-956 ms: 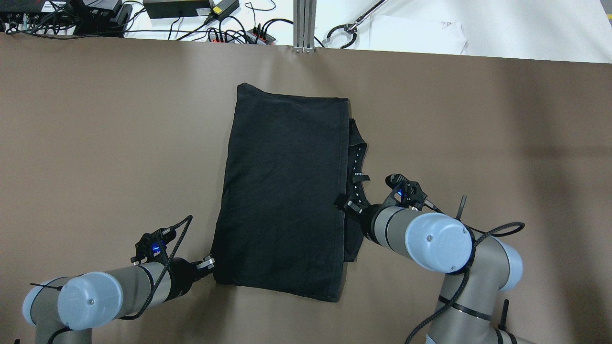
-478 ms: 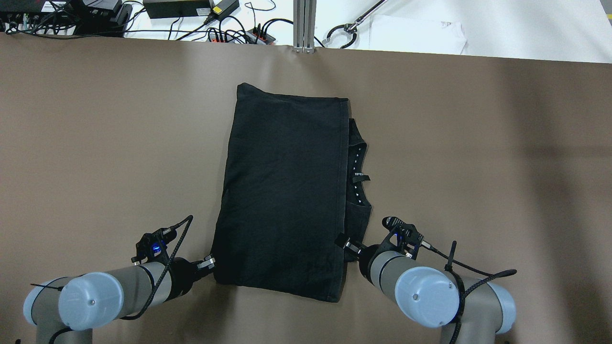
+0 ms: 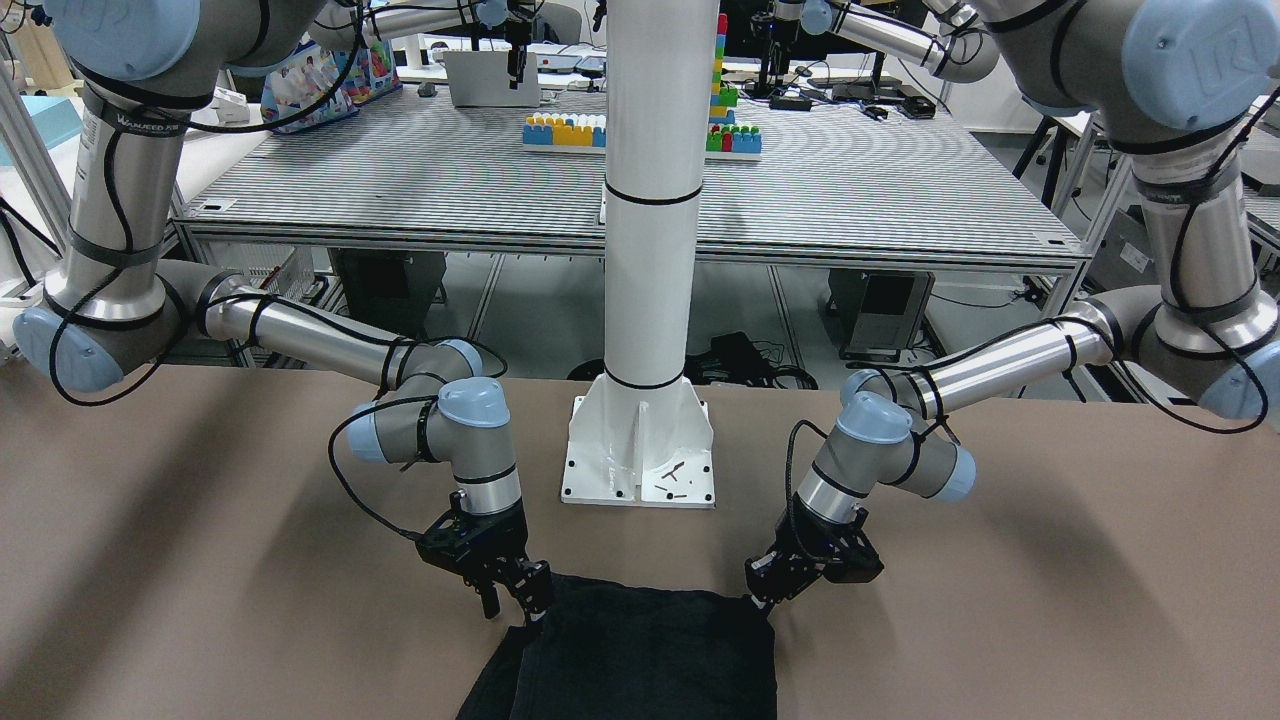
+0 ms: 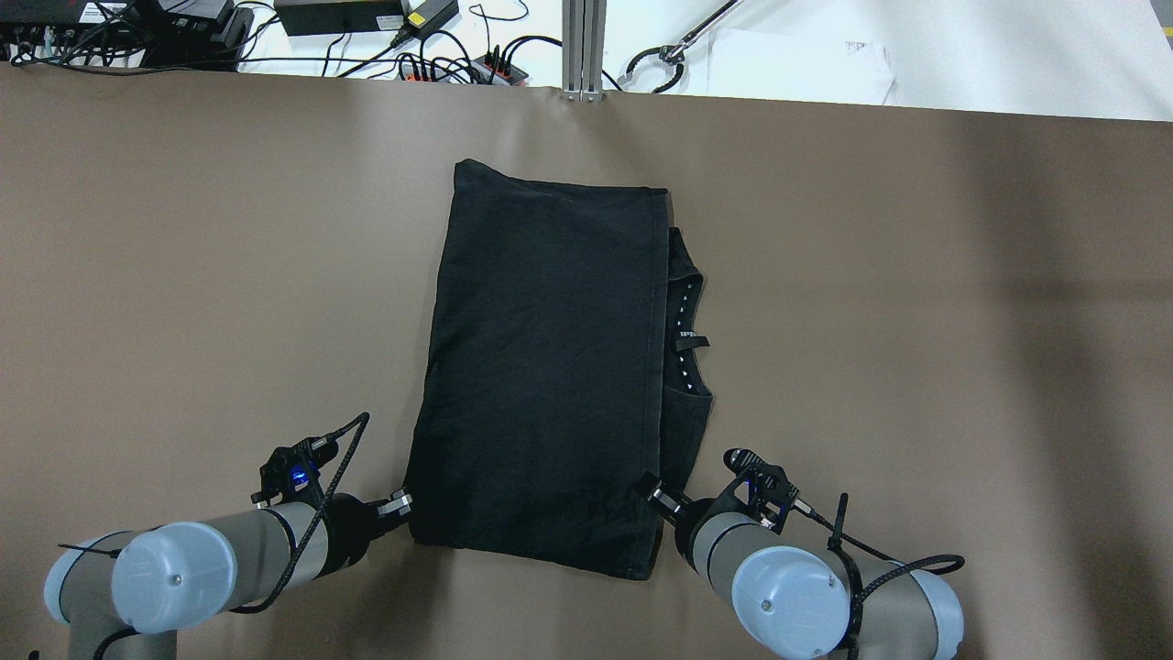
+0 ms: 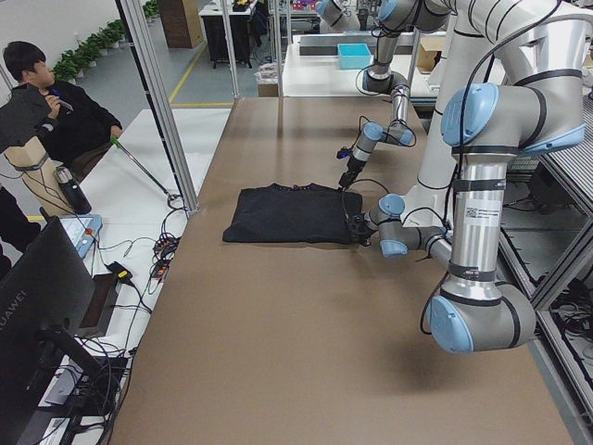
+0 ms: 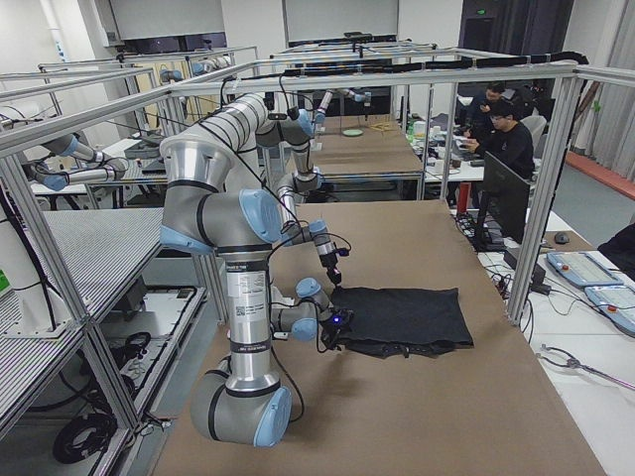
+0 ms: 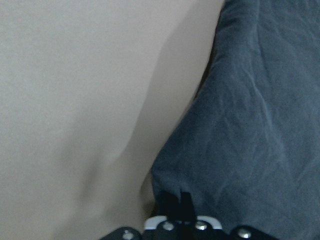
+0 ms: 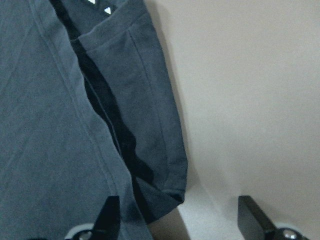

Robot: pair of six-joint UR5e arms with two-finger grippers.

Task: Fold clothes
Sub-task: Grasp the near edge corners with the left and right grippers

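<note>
Dark clothes flat on the table, an arm at each near corner.

At the lower left of the overhead view, the left gripper (image 4: 403, 502) is clenched on the near left corner of the clothes (image 4: 550, 367). They lie as a dark rectangle mid-frame on the brown table (image 4: 183, 275), with a narrower layer showing along the right edge. At the lower right, the right gripper (image 4: 652, 488) sits at the near right corner. Its fingers (image 8: 111, 220) are spread wide, with that corner lying between them.
</note>
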